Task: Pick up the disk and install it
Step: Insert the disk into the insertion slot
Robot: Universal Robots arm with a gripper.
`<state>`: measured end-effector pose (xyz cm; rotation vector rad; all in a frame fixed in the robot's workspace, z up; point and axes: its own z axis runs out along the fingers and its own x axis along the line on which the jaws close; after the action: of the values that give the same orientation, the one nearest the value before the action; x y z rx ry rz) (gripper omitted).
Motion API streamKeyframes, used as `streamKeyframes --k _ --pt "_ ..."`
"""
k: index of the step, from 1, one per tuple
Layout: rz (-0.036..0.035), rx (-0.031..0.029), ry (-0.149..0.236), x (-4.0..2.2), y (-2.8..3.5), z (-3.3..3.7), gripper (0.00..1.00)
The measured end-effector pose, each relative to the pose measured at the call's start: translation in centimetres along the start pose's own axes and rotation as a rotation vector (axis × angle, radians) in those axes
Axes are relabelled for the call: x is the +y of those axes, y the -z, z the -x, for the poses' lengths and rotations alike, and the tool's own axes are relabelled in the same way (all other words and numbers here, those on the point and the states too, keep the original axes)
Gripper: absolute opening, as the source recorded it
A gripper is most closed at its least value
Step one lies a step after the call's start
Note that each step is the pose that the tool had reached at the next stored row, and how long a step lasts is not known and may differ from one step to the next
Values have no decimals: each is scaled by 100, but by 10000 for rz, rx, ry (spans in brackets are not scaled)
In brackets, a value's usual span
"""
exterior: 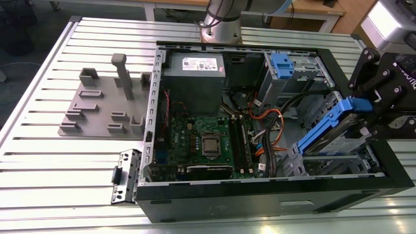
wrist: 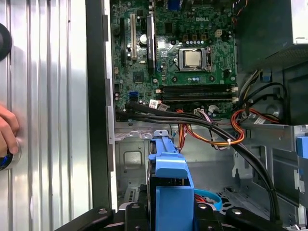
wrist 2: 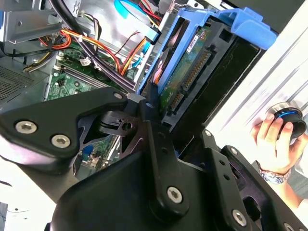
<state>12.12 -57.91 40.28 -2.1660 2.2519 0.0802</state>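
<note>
Exterior view: gripper (exterior: pixel 371 116) clamps tilted disk (exterior: pixel 328 127) over case (exterior: pixel 273 202).

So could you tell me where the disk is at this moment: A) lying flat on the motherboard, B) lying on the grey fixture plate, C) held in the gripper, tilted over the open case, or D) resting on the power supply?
C: the gripper is shut on the disk, which hangs tilted over the open case in the exterior view.

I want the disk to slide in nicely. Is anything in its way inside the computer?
Maybe. The pincer holds the disk tilted over the case's corner on the exterior view's right. Black cables and orange wires run close beside it and could snag it.
</note>
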Motion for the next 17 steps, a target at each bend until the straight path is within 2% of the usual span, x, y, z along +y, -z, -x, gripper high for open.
streamKeyframes --k 17 --pt "0 1 0 -3 -97 -4 36"
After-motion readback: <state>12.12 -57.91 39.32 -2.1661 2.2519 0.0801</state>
